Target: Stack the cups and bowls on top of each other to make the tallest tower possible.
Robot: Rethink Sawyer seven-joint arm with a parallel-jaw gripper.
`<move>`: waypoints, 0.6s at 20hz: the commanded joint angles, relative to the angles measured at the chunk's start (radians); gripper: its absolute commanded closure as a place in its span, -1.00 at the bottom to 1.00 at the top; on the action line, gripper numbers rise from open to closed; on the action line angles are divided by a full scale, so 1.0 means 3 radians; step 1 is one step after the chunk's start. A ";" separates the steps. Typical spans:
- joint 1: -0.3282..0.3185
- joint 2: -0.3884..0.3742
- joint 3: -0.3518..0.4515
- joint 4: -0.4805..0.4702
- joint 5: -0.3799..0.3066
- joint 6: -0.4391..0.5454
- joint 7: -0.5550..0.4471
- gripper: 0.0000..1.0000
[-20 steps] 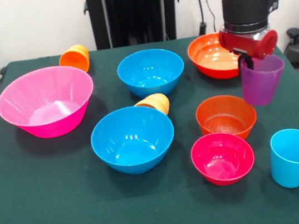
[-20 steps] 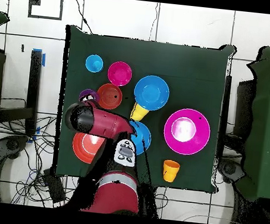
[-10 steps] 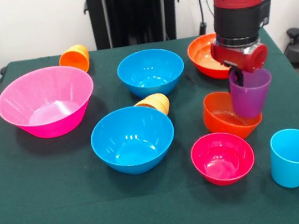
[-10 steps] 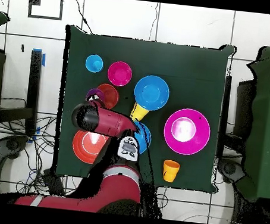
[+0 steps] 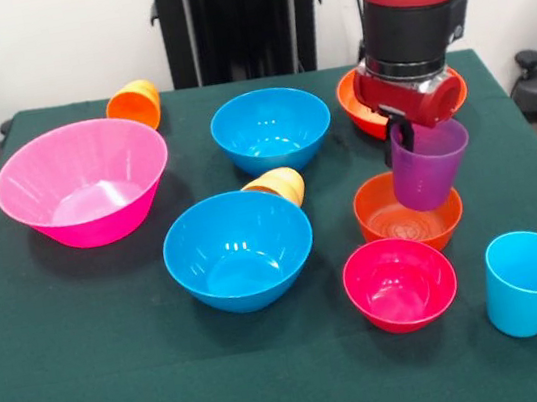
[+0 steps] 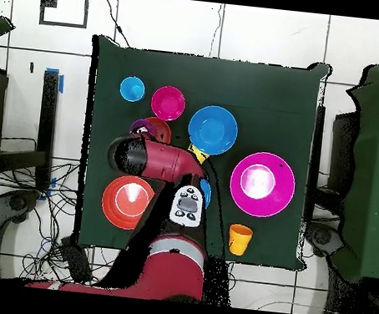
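Purple cup (image 5: 428, 164), clamped by its rim in the gripper (image 5: 402, 132), hangs upright over the empty small orange bowl (image 5: 407, 212), so I judge the placing step under way, next calling for a move further left to centre it, then descent and release; every other bowl and cup in view looks empty.

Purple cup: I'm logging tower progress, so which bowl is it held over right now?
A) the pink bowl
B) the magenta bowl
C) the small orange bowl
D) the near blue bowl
C: in the front view the purple cup hangs upright from the gripper, its base in front of the small orange bowl's far rim; whether it touches the bowl can't be told.
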 commanded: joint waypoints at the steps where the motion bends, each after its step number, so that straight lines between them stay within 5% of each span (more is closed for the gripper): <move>1: 0.0004 0.0073 0.0113 -0.0200 -0.0268 0.0170 -0.0129 1.00; 7: 0.0074 0.0354 -0.0089 -0.0364 -0.0415 0.0060 -0.0127 1.00; 12: -0.0109 0.0617 0.0129 -0.0303 -0.0430 -0.0189 -0.0089 1.00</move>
